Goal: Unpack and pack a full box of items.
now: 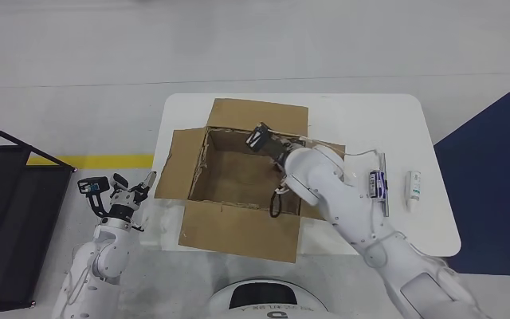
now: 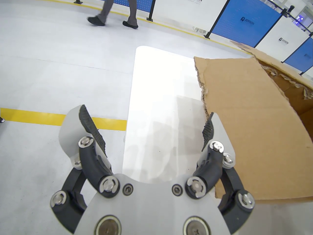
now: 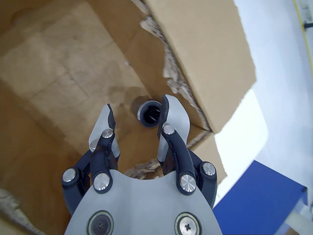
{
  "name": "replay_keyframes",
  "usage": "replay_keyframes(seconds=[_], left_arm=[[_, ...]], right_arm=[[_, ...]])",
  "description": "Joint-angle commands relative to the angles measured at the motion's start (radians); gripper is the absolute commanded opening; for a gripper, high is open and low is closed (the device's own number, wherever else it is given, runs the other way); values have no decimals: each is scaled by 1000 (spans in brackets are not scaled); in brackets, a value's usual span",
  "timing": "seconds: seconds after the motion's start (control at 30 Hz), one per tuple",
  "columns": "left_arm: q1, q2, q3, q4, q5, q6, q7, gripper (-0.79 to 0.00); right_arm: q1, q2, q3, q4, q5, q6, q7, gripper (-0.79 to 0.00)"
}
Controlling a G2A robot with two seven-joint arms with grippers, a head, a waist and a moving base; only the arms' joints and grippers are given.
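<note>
Box (image 1: 239, 171): open on counter (image 1: 374, 120), flaps out. Dark tube (image 3: 148, 117): on end in a box corner, mouth facing right hand (image 3: 137, 102), which is spread apart and empty. Left hand (image 2: 146, 112): beside box's left flap, spread apart, empty.

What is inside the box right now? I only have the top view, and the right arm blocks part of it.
Observer: The right wrist view shows a small dark cylinder on the floor of the box, close to a corner, with its hollow end facing the camera.
Operator: Does the right arm have hold of it?
Observer: No. The right gripper is open with nothing between its fingers. The cylinder lies just past the fingertips, and I cannot tell whether one fingertip touches its rim.
</note>
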Motion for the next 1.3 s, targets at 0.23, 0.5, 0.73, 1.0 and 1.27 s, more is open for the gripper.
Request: replay_keyframes(seconds=[0.23, 0.5, 0.73, 1.0, 1.27], left_arm=[[0, 0, 0, 0, 0, 0, 0, 0], [0, 0, 0, 0, 0, 0, 0, 0], [0, 0, 0, 0, 0, 0, 0, 0], [0, 0, 0, 0, 0, 0, 0, 0], [0, 0, 0, 0, 0, 0, 0, 0]], right_arm=[[12, -20, -41, 63, -35, -18, 26, -486], [60, -48, -61, 197, 22, -12, 44, -496], [87, -66, -68, 256, 34, -3, 49, -499], [101, -80, -72, 295, 23, 0, 54, -606], [106, -93, -80, 317, -19, 9, 65, -785]])
